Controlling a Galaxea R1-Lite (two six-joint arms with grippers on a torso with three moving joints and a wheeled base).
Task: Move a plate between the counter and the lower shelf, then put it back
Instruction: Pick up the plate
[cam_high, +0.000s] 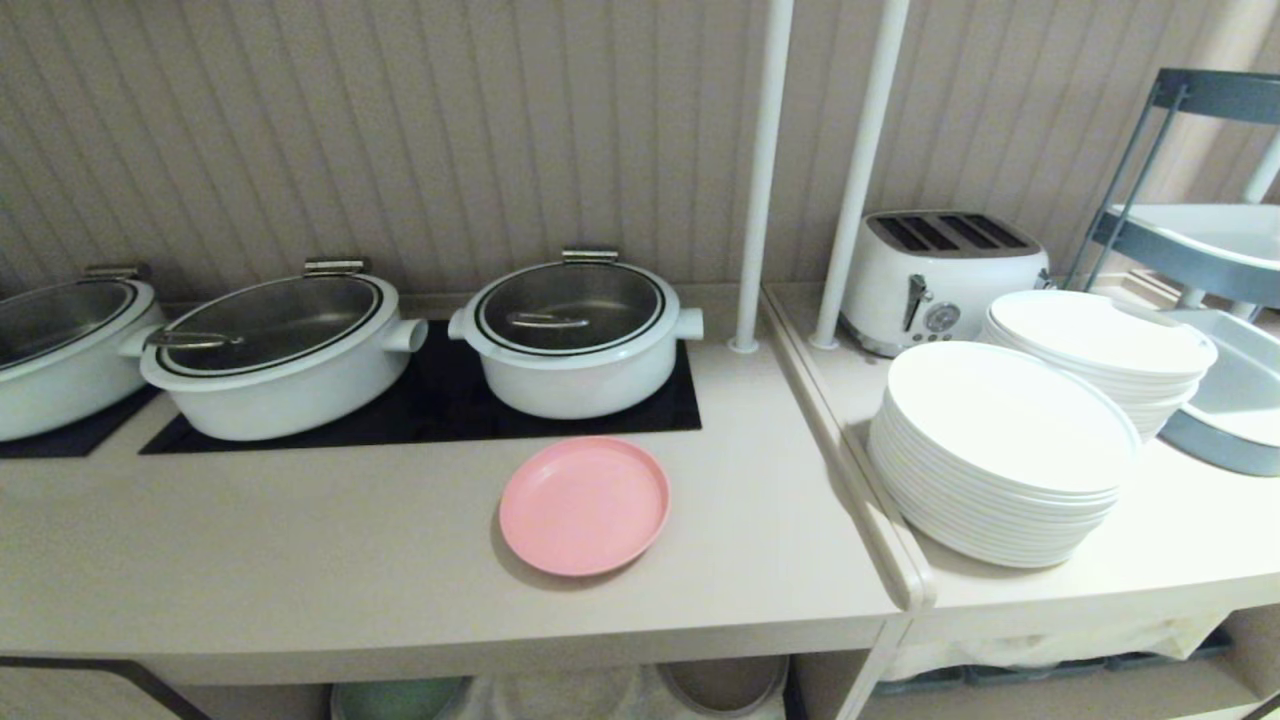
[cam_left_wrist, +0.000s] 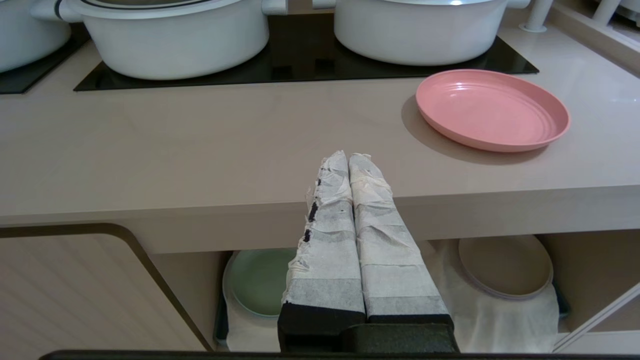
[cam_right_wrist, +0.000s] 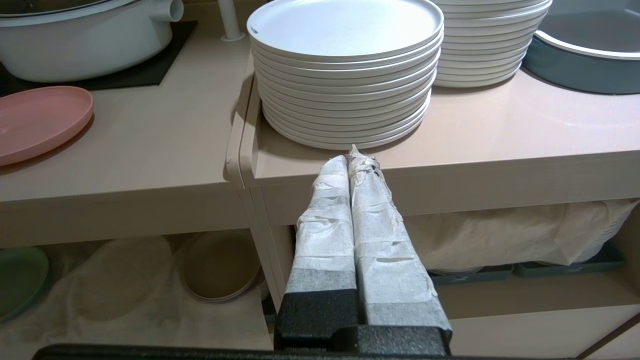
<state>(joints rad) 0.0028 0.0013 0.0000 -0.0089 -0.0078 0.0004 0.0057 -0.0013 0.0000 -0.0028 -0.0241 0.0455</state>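
- While both arms hang back, the small round pink plastic plate (cam_high: 584, 505) lies on the glossy beige tabletop (cam_high: 300, 540), at six o'clock of the nearest white lidded pot (cam_high: 575, 338).
- Left gripper (cam_left_wrist: 348, 159): jaws together, empty, before the tabletop's front edge.
- Right gripper (cam_right_wrist: 350, 161): jaws together, empty, below the stacked white plates (cam_right_wrist: 345, 70).

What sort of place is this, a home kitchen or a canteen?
Probably a buffet or canteen serving line. Three lidded white serving pots sit on a black glass hob set into the counter, tall stacks of white plates stand alongside, and a toaster waits behind them.
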